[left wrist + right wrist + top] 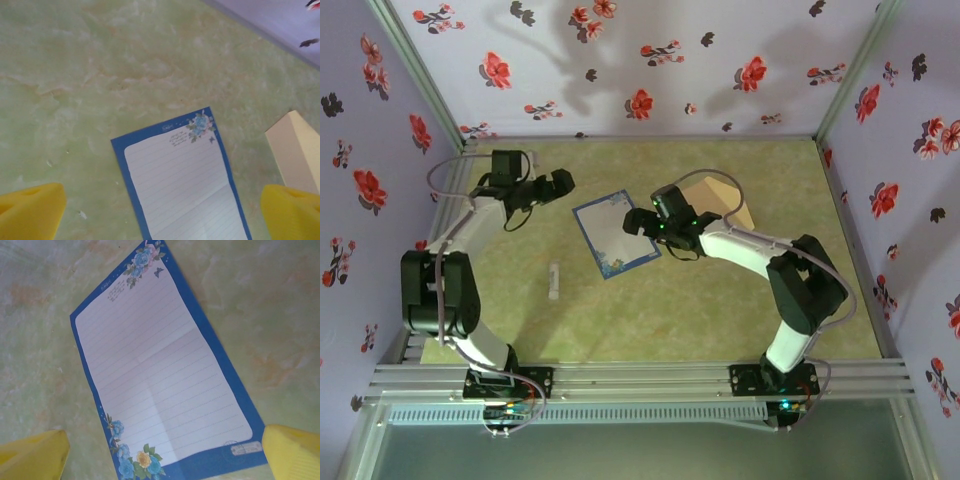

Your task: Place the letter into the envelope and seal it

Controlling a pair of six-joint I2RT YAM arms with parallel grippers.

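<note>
The letter (612, 235), a white lined sheet with a blue border and flower prints, lies flat on the green table, slightly turned. The tan envelope (722, 193) lies behind and to the right of it, flap open, partly hidden by the right arm. My left gripper (568, 182) hovers open just left of the letter's far corner. In its wrist view the letter (180, 175) lies between the yellow fingertips (30, 212), with the envelope (298, 150) at the right. My right gripper (634, 222) stands open above the letter's right edge. Its wrist view looks down on the letter (160, 375) with nothing held.
A small white cylinder stick (554, 281) lies on the table to the near left of the letter. Floral-papered walls (640, 60) close in the back and both sides. The aluminium rail (640, 380) carrying the arm bases runs along the near edge.
</note>
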